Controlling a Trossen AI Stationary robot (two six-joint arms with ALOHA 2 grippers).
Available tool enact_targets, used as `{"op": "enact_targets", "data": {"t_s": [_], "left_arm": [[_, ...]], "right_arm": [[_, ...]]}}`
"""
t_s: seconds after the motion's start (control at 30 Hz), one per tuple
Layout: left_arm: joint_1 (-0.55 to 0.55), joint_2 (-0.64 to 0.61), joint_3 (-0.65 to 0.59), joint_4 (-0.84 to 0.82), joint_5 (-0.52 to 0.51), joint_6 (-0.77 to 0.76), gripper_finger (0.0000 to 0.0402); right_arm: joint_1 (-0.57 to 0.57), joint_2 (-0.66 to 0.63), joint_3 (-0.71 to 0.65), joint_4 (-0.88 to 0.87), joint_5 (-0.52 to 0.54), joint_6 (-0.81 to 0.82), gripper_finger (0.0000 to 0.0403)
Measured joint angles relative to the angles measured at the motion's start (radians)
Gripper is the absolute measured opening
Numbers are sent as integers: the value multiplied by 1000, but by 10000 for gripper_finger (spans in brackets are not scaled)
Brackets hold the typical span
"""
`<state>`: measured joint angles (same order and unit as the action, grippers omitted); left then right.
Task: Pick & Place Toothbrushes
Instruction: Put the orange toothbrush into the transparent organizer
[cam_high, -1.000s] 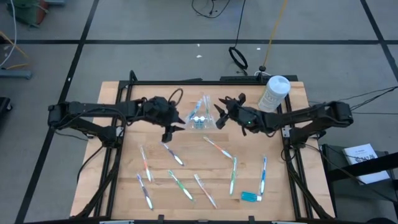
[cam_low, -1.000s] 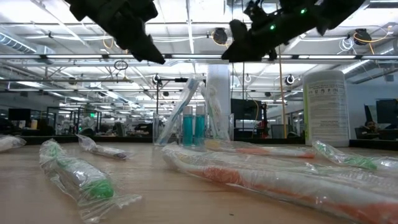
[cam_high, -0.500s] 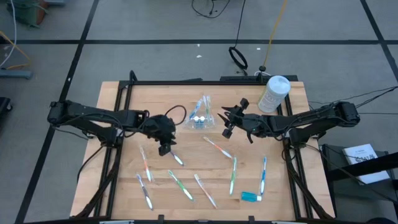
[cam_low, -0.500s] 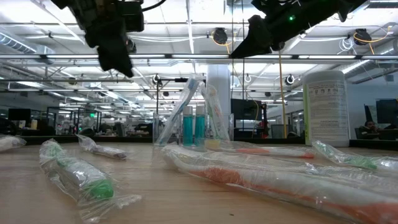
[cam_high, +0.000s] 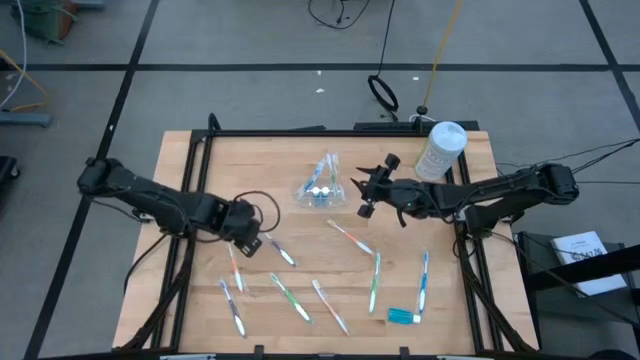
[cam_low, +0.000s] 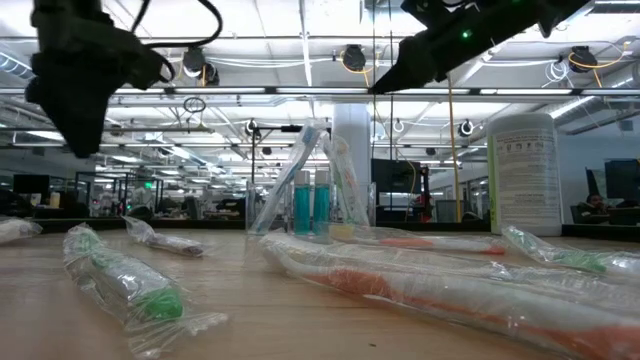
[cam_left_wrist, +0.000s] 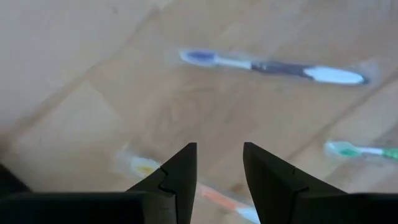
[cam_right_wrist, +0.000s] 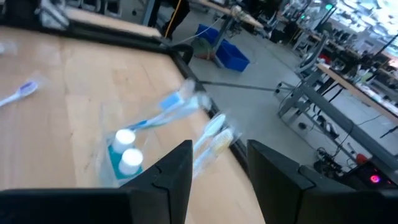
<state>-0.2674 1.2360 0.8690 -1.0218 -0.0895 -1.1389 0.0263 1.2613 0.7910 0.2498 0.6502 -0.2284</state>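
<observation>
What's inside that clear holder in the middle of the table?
The clear holder contains two blue tubes with white caps and a few leaning toothbrushes. Its wrinkled plastic hides how many brushes there are.

The place was a large robotics lab or industrial workshop. Beyond the wooden table (cam_high: 200, 165), the low view showed an open hall with ceiling light strips (cam_low: 300, 92), exposed beams and rows of workbenches (cam_low: 150, 205). The right wrist view showed more benches (cam_right_wrist: 348, 74), blue bins (cam_right_wrist: 227, 53) and a grey floor (cam_high: 250, 90) with cables (cam_high: 345, 12).
</observation>
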Motion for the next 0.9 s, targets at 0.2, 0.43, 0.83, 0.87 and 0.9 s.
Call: {"op": "enact_targets", "data": {"t_s": [0.2,0.43,0.83,0.87,0.9], "left_arm": [[-92,0,-109,103,75,-152,134],[-158,0,-269,278,181,-341,134],[-214,0,-274,262,111,-564,133],[-216,0,-274,262,109,-591,133],[-218,0,-274,257,106,-613,134]], "right_arm": [[-21,0,0,75,0,-1,144],[-25,0,0,83,0,-1,142],[-25,0,0,120,0,-21,140],[-25,0,0,120,0,-21,140],[-25,0,0,120,0,-21,140]]}}
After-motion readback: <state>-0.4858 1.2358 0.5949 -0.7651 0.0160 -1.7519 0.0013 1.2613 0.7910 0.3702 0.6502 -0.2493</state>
